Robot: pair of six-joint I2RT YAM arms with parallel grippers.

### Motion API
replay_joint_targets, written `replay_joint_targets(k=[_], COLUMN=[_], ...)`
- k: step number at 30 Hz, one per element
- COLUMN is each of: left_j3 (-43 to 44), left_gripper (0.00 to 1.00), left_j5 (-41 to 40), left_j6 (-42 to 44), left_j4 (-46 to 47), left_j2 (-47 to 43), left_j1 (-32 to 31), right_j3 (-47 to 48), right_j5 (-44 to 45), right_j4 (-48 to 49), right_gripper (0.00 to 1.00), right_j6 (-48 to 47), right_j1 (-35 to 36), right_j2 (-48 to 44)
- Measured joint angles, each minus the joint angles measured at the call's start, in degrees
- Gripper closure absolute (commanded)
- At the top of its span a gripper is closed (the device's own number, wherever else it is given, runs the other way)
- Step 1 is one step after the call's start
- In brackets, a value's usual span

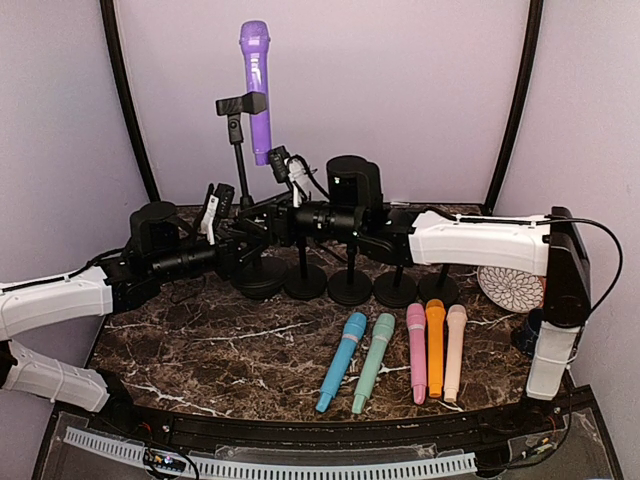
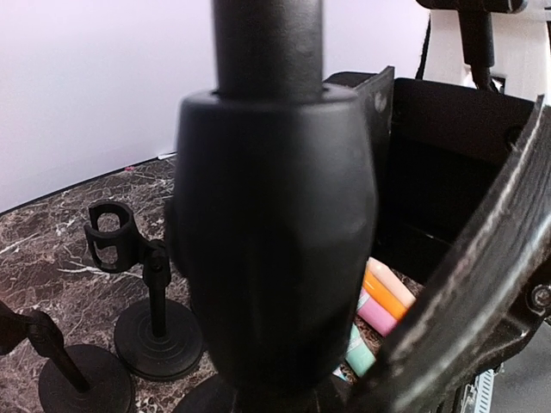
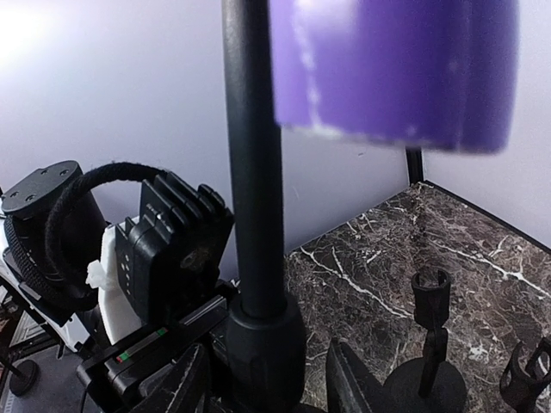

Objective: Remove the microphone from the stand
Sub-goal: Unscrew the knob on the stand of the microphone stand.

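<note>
From above, we see the mic [image 1: 254,85] upright in the clip [image 1: 241,104] of the tall stand [image 1: 241,165] at the back of the table [image 1: 200,350]. The left gripper [image 1: 218,205] is low on the pole. The right gripper [image 1: 281,162] sits just beside the mic's lower end. Five loose mics [image 1: 416,350] lie side by side near the front. We see no bins or boxes; the clips are the only holders, and this one holds the mic.

On the left wrist, the stand's collar [image 2: 275,241] fills the view, with the jaws closed on the pole. A small stand [image 2: 157,318] behind has a second clip [image 2: 108,234] that holds nothing.

On the right wrist, the mic's base hangs overhead and the fingers [image 3: 353,383] stand apart, gripping nothing. We judge the grasp to be the step in hand. Next, the right gripper must close briefly and then open again while the left steadies the stand.
</note>
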Motion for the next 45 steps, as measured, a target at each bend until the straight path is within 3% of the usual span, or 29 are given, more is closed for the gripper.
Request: replay_joint_targets(k=[11, 19, 27, 32, 41, 45], left_j3=[0.0, 0.0, 0.02, 0.2, 0.22, 0.11], left_gripper=[1.0, 1.0, 1.0, 1.0, 1.0, 1.0], left_j5=[0.72, 3.8, 15.63, 21.49, 23.65, 21.51], left_j6=[-0.42, -0.37, -0.98, -1.88, -1.66, -1.36], left_j4=[-0.35, -0.63, 4.22, 7.61, 8.59, 8.46], left_j2=[0.09, 0.33, 1.88, 2.75, 2.78, 1.9], left_j1=[0.15, 0.11, 0.11, 0.11, -0.28, -0.17], right_j3=[2.23, -2.69, -6.54, -7.41, -9.38, -11.56], right_j5=[-0.72, -9.16, -24.94, -31.1, -31.8, -30.25], right_j4=[-0.52, 6.71, 16.2, 19.78, 20.85, 21.35], right_gripper=[0.93, 0.97, 0.97, 0.95, 0.62, 0.53], right_j6=[-1.9, 1.2, 6.67, 9.09, 9.35, 8.94], right_j1=[-0.33, -2.75, -5.55, -5.92, -5.97, -6.43], right_j2=[1.73, 0.85, -0.09, -0.63, -2.27, -4.15])
